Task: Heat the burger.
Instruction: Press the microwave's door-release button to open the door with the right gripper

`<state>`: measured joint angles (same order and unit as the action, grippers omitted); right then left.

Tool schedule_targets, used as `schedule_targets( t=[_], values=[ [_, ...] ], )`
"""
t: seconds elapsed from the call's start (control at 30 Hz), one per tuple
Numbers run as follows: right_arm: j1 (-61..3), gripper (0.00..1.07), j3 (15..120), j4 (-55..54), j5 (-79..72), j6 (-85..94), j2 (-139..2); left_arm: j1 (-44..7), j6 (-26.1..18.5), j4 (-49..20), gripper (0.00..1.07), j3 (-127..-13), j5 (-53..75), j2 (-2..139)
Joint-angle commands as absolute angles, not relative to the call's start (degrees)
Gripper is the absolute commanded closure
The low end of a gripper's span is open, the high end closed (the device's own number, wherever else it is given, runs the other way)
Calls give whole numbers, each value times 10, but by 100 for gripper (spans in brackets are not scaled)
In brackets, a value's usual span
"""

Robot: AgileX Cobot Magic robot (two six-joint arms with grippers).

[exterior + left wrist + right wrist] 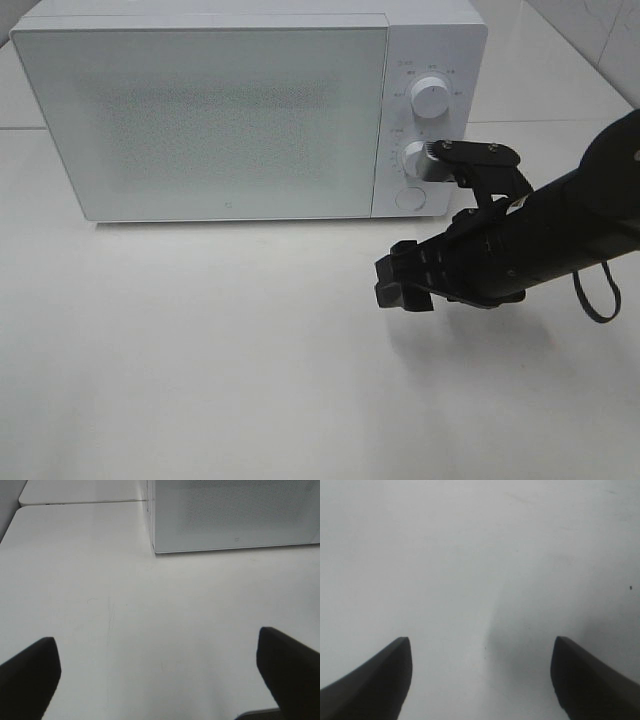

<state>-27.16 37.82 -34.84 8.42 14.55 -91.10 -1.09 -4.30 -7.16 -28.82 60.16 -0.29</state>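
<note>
White table point(200, 380), perhaps tiled wall point(592, 28)

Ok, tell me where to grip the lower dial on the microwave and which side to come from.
Pinch the lower dial across its round rim, coming straight at the microwave's front panel. It is a short round knob standing out from a flat face, so probably only its edge gives the fingers a hold.

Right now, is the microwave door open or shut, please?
Shut: the microwave door sits flush with the control panel, no gap showing.
</note>
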Motion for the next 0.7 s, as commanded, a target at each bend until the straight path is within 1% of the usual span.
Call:
schedule_targets(
  t=[0.03, 0.07, 0.1, 0.13, 0.2, 0.23, 0.3, 0.4, 0.5, 0.57, 0.7],
  values=[
    [-262, 33, 393, -294, 144, 135, -905, -10, -40, -72, 6, -286, 594, -15],
    [-262, 33, 405, -242, 178, 97, -902, -10, -40, -72, 6, -286, 594, -15],
    [-262, 33, 409, -217, 193, 75, -898, -10, -40, -72, 6, -286, 594, -15],
    [-262, 33, 409, -217, 193, 75, -898, -10, -40, -72, 6, -286, 594, -15],
    [-262, 33, 415, -136, 238, 0, -875, -10, -40, -72, 6, -286, 594, -15],
    [-262, 33, 415, -136, 238, 0, -875, -10, -40, -72, 6, -286, 594, -15],
    [-262, 33, 415, -84, 274, -42, -843, -10, -40, -72, 6, -286, 594, -15],
    [-262, 33, 415, -58, 309, -60, -809, -10, -40, -72, 6, -286, 594, -15],
    [-262, 33, 415, -56, 320, -60, -799, -10, -40, -72, 6, -286, 594, -15],
    [-262, 33, 415, -50, 357, -60, -750, -10, -40, -72, 6, -286, 594, -15],
    [-262, 33, 415, -49, 386, -60, -719, -10, -40, -72, 6, -286, 594, -15]
  ],
)
